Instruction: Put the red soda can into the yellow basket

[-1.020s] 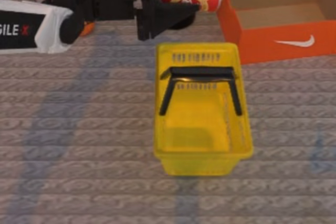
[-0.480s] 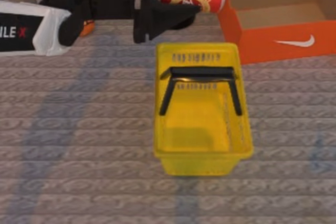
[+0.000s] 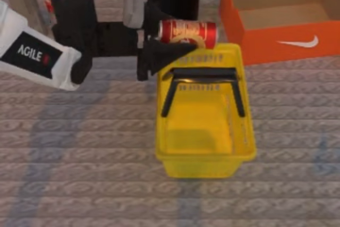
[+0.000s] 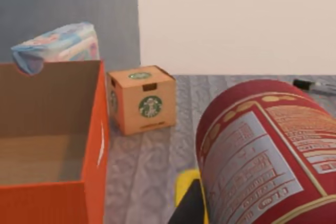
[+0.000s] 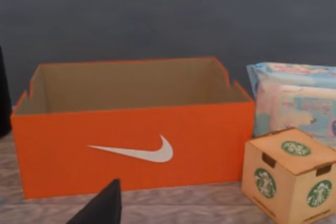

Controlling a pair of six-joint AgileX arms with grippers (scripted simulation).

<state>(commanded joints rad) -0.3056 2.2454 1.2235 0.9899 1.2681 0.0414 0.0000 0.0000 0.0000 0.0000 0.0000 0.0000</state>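
Red soda can (image 3: pixel 188 31) clamped sideways in left end effector (image 3: pixel 166 41), above yellow basket (image 3: pixel 204 155) rim.

Illumination is even and moderately bright in all three views, with no glare. In the top view, soft bluish arm shadows fall across the table (image 3: pixel 79 147) toward the near edge, so the light probably comes from above and behind. Edges appear slightly soft throughout.
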